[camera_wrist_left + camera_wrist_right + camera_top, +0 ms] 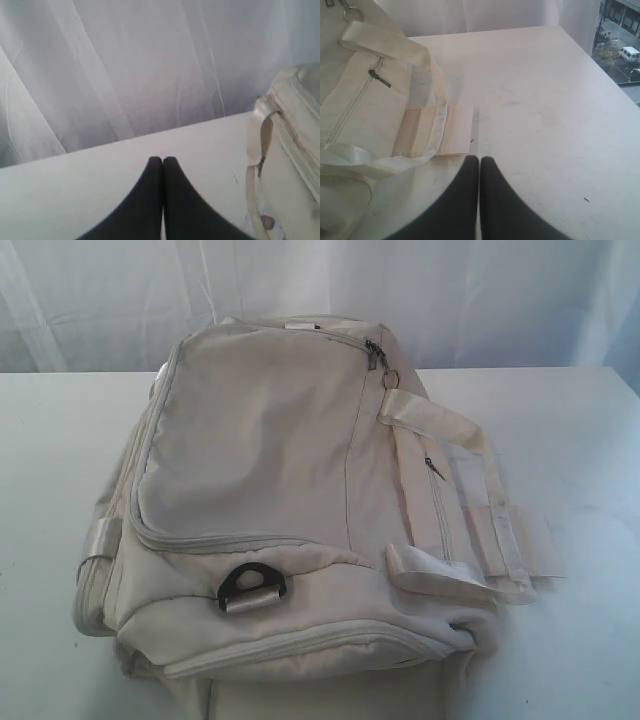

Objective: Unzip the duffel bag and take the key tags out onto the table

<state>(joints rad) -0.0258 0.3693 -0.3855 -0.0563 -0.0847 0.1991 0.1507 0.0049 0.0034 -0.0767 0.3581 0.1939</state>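
Note:
The cream duffel bag (270, 480) lies zipped shut on the white table (560, 440), its grey zipper pull (377, 357) at the far end and a black D-ring (252, 587) at the near end. The key tags are hidden. My left gripper (162, 160) is shut and empty over bare table, with the bag's end (290, 150) off to one side. My right gripper (479, 160) is also shut and empty, just short of the bag's handle wrap (437, 131) and side pocket zipper (379, 79). Neither gripper shows in the exterior view.
A white curtain (420, 290) hangs behind the table's far edge. The pale webbing handles (440, 425) drape over the bag's right side onto the table. In the right wrist view a window (620, 45) lies past the table's edge.

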